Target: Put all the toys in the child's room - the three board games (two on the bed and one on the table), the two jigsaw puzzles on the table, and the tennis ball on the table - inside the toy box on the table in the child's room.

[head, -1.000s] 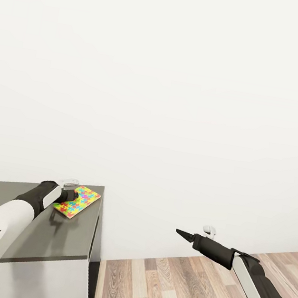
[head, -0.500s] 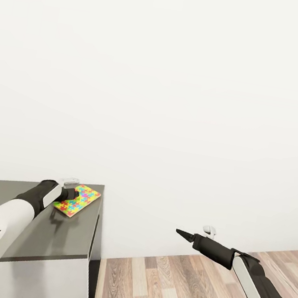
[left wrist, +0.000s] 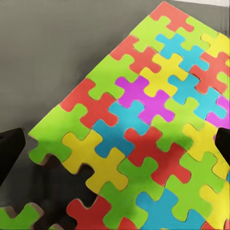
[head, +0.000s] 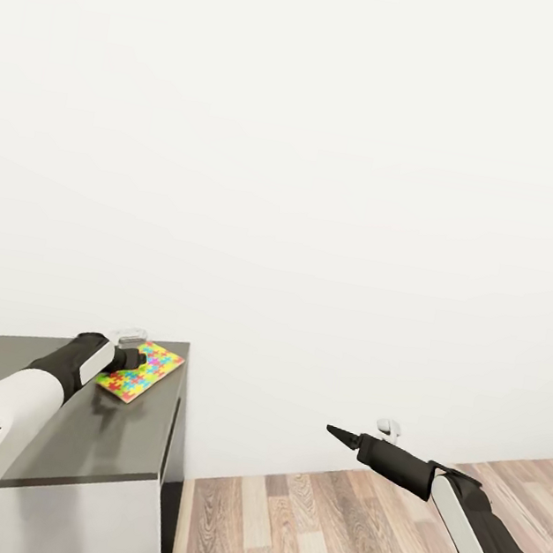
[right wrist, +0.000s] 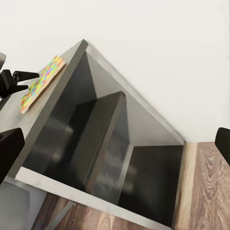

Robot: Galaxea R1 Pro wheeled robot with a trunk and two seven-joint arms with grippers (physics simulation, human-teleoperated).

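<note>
A bright jigsaw puzzle (head: 140, 370) lies flat at the far corner of a dark grey desk (head: 99, 436), by the white wall (head: 326, 186). The left pincer (head: 131, 359) is over the puzzle's near edge; in the left wrist view its fingers stand wide apart to either side of the puzzle (left wrist: 143, 129), not clamped on it. The right pincer (head: 334, 431) hangs over the wood floor (head: 342, 537), well apart from the desk; in the right wrist view its fingertips are spread wide with nothing between them.
</note>
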